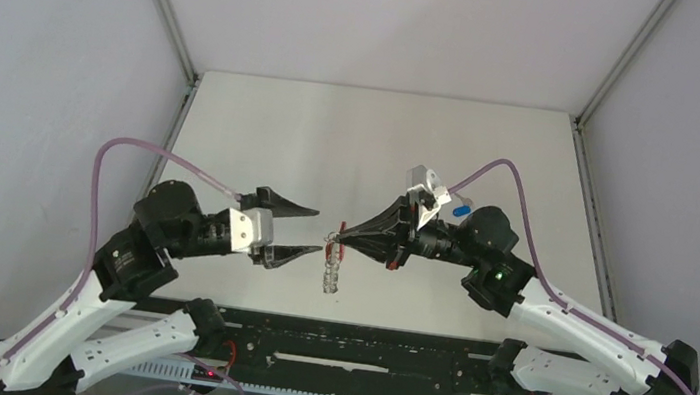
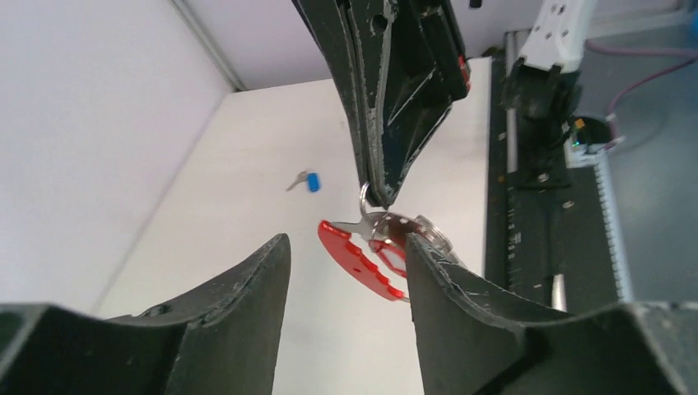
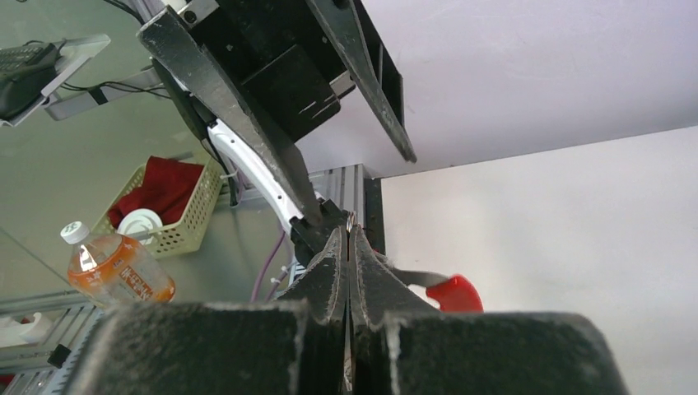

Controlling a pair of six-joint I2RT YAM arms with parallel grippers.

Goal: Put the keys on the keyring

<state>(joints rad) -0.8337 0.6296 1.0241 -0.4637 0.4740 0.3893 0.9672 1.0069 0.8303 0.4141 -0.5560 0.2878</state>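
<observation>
right gripper [image 1: 339, 229] clenched on the keyring [image 2: 360, 259], left gripper [image 1: 319, 231] released; we see its red band most clearly from the left wrist.

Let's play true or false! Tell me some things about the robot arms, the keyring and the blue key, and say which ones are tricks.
1. The right gripper is pinched shut on the keyring. True.
2. The left gripper is squeezed shut too. False: its fingers are spread open and hold nothing.
3. The blue-tagged key is already on the keyring. False: it lies by itself on the table, apart from the keyring.
4. The keyring is between the two grippers. True.
5. The keyring's curved band is green. False: it is red.
</observation>
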